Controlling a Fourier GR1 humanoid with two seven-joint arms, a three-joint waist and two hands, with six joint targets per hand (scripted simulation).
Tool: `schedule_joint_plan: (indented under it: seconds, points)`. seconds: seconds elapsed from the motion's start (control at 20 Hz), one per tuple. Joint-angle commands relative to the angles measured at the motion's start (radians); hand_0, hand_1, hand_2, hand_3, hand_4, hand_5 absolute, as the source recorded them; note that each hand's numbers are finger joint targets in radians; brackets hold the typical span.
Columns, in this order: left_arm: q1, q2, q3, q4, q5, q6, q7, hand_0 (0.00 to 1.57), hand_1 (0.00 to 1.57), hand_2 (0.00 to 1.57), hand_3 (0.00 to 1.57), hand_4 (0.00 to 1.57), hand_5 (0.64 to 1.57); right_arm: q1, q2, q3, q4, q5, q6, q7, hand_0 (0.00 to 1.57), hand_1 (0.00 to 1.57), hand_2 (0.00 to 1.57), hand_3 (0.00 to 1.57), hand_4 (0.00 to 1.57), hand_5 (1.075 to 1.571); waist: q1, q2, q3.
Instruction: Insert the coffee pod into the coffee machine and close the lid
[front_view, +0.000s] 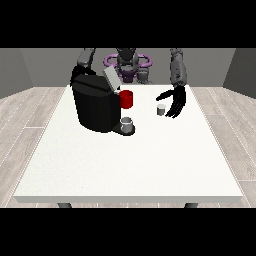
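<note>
A black coffee machine (94, 106) stands on the white table (130, 160) at the view's left, its grey lid (111, 78) tilted up. A small grey cup (127, 124) sits on its drip tray. The small grey coffee pod (161, 110) stands upright on the table right of the machine. The hand at the view's right (175, 101) hangs just beside the pod, fingers straight and pointing down, thumb spread toward the pod, not holding it. The other hand is partly hidden behind the machine; its black top shows above it.
The machine's red pod holder juts from its side, above the grey cup. The table's near half stretches bare toward the front edge.
</note>
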Motion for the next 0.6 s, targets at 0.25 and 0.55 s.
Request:
schedule_joint_plan:
  seconds: [0.25, 0.55]
  points:
    - [-0.045, -0.007, -0.049, 0.074, -0.128, 0.093, -0.052, 0.65, 0.65, 0.79, 0.53, 0.0, 1.571, -0.047, 0.01, -0.025, 0.063, -0.012, -0.015, -0.031, 0.0, 0.0, 0.0, 0.0, 0.48, 1.571, 0.015, 0.026, 0.0002]
    - [-0.045, -0.022, -0.024, 0.144, -0.163, 0.207, -0.113, 0.77, 0.77, 0.92, 0.69, 0.35, 1.571, 0.008, -0.01, 0.0, -0.009, -0.021, 0.024, 0.008, 0.0, 0.0, 0.0, 0.0, 0.52, 1.571, -0.03, 0.005, -0.0001]
